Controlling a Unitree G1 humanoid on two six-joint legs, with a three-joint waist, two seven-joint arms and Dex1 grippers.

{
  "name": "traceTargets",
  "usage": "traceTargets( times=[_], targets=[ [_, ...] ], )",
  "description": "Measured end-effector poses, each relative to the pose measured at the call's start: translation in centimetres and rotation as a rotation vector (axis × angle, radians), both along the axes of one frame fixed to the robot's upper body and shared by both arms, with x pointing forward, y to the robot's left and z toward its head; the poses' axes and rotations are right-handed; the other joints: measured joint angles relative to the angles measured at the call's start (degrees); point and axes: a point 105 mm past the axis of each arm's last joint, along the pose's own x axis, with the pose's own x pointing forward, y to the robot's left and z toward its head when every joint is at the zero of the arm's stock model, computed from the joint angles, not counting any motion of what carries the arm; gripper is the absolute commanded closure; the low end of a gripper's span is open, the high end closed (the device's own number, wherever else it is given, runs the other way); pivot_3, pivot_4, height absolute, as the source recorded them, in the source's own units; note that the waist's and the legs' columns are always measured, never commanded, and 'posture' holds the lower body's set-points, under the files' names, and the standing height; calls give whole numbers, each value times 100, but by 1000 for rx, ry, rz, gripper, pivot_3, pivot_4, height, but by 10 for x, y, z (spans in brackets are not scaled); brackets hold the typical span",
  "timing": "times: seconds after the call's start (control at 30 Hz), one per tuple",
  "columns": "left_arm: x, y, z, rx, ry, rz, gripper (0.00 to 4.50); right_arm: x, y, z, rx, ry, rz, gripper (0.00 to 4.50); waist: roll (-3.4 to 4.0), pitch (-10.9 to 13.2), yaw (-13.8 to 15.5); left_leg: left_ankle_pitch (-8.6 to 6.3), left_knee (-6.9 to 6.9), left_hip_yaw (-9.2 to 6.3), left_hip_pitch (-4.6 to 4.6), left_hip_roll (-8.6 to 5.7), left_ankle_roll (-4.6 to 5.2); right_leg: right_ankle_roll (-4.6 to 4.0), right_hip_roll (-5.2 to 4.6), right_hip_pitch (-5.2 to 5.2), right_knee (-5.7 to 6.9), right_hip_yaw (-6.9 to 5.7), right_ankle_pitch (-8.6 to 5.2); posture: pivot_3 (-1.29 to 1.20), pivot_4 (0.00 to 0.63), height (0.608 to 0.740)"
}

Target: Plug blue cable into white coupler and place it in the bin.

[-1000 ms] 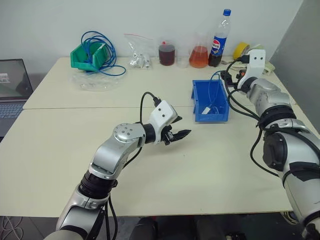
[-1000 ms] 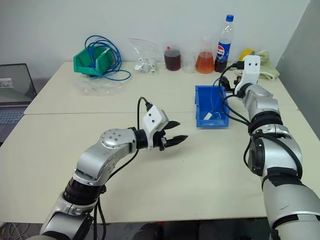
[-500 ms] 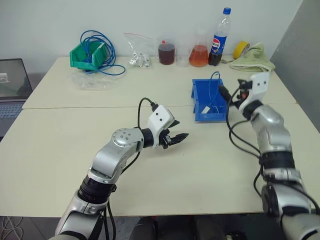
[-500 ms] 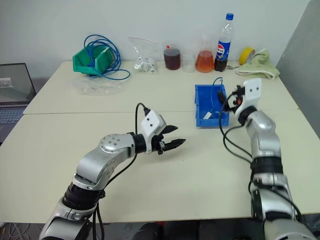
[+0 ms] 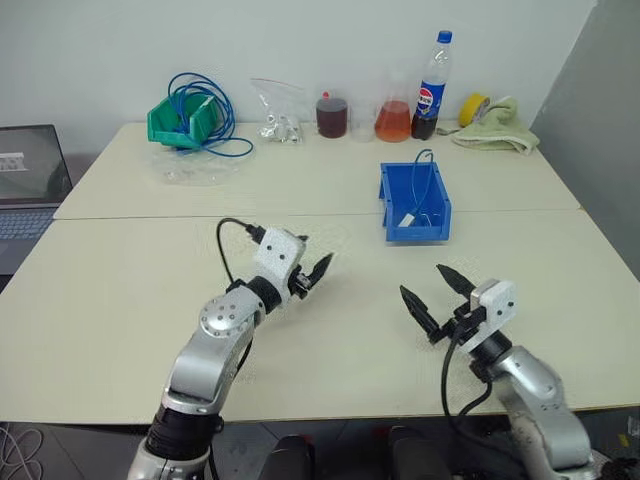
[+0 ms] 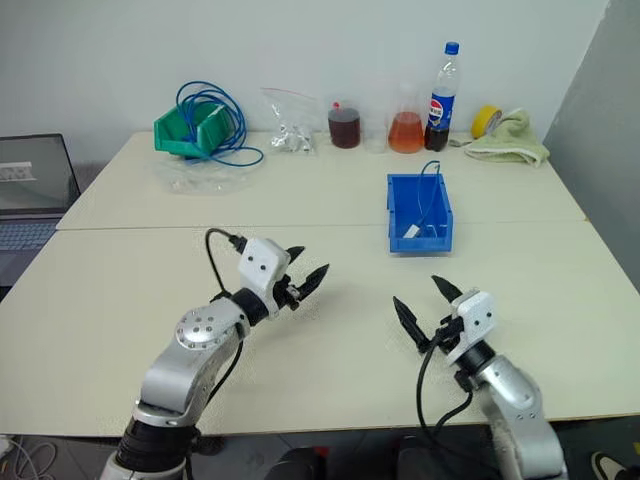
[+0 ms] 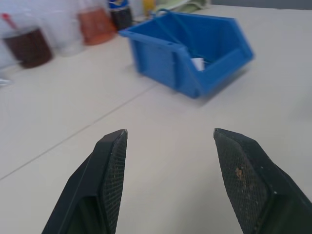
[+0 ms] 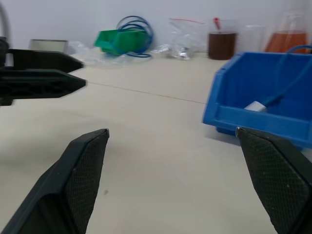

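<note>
Cable (image 5: 424,185) and white coupler (image 8: 255,106) in bin (image 5: 414,201); coupler's plugged end plain from right wrist. Left gripper (image 5: 314,274) and right gripper (image 5: 433,294) near bin, jaws apart, empty.

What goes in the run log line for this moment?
blue cable and white coupler: inside bin | left tool: open, empty | right tool: open, empty | stage: placed

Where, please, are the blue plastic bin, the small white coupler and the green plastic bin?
Blue plastic bin (image 5: 390,197), left eye view, left wall.
Small white coupler (image 5: 408,219), left eye view, body.
Green plastic bin (image 5: 162,128), left eye view, front wall.
</note>
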Motion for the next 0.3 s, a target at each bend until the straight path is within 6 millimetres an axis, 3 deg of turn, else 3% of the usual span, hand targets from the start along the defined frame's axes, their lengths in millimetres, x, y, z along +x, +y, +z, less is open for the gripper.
traceTargets(
  times=[0.13,0.3],
  targets=[
    [0,28,-7,-21,-59,210,1544,6,-5,-11,20,-19,-123,53,1,-1,5,1,0,0,-4,-2,-3,-1,-3,-6,0,8,1,0,150,740],
    [-14,65,-46,-33,14,424,1544,9,-16,-25,47,6,-208,53,1,0,19,0,-2,-2,-10,-3,-3,-2,-17,-9,-1,6,1,0,150,740]
  ],
)
